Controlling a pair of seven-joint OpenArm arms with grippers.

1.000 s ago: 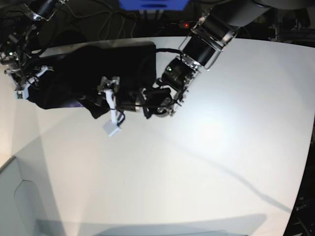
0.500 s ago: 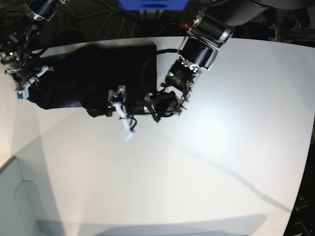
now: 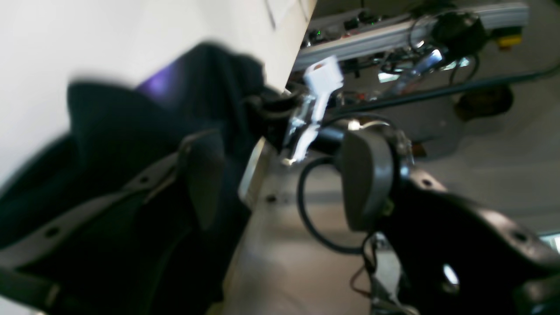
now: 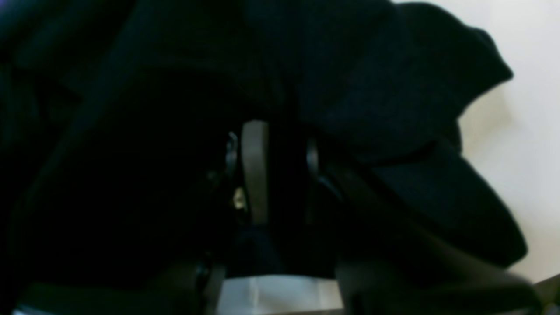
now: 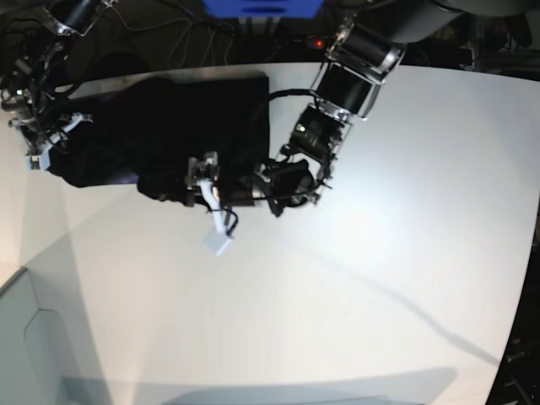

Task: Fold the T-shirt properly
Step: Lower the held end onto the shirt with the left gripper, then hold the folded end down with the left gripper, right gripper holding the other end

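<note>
surface: white table | behind: dark cable clutter | floor: probably grey concrete

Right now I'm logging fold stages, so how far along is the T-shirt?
Early. The T-shirt lies bunched at the table's far left corner, only its far and right edges straight. In hand: the left gripper works its near edge, the right gripper its left end. Left: flatten and fold.

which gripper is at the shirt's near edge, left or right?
The left gripper, reaching in from the base view's right to the T-shirt near edge. The right gripper is at its far-left end.
</note>
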